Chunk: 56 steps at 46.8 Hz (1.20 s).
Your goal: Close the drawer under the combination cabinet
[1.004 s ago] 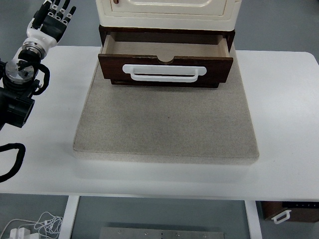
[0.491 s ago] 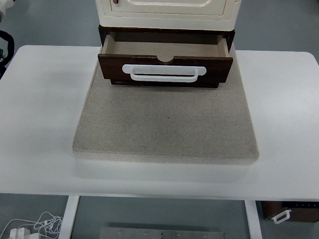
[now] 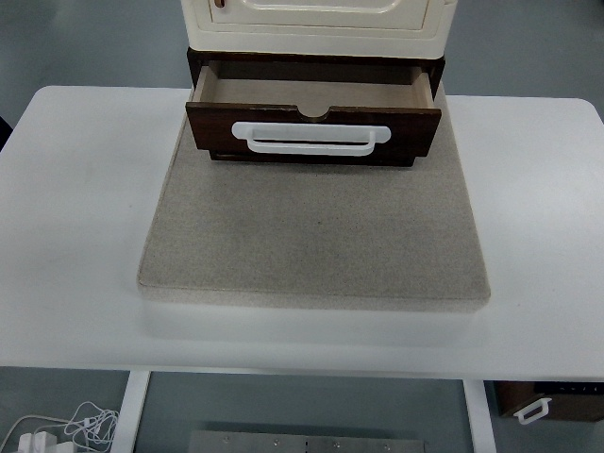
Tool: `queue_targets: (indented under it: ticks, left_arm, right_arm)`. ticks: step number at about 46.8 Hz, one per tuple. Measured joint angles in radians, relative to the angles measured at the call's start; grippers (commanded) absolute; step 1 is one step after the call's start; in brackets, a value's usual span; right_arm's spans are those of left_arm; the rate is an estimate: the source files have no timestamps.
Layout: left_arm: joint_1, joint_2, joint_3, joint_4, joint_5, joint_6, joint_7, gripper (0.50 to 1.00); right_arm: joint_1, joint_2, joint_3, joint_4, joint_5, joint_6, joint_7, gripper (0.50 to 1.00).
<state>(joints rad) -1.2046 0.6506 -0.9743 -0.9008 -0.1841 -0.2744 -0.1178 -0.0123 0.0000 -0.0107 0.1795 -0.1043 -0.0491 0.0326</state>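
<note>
A lab-like test setup: bare white table (image 3: 85, 189), grey floor, loose cables (image 3: 57, 427) beneath.

Single head view, high, facing forward-down over table (image 3: 75, 189).

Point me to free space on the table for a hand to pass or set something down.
Free: the grey mat in front of the open drawer, and bare white table on both sides of the mat. Crowded only at the back centre, where the cabinet and drawer sit.
</note>
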Motion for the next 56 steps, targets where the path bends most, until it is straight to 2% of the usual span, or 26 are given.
queue_targets:
  ticks: [10, 20, 31, 39, 56]
  left_arm:
    - [-0.052, 0.075, 0.044, -0.184, 0.050, 0.000, 0.000, 1.000]
    - [-0.115, 0.103, 0.123, -0.306, 0.139, 0.000, 0.000, 1.000]
    - [-0.204, 0.142, 0.278, -0.426, 0.185, 0.000, 0.000, 1.000]
    - [-0.320, 0.145, 0.419, -0.463, 0.275, -0.004, 0.001, 1.000]
    - [-0.485, 0.149, 0.683, -0.626, 0.287, -0.002, 0.022, 1.000]
  right_arm:
    - [0.001, 0.000, 0.000, 0.000, 0.000, 0.000, 0.000, 0.952]
    - [0.000, 0.000, 0.000, 0.000, 0.000, 0.000, 0.000, 0.952]
    - [0.000, 0.000, 0.000, 0.000, 0.000, 0.000, 0.000, 0.952]
    - [0.000, 0.000, 0.000, 0.000, 0.000, 0.000, 0.000, 0.952]
    - [0.001, 0.000, 0.000, 0.000, 0.000, 0.000, 0.000, 0.952]
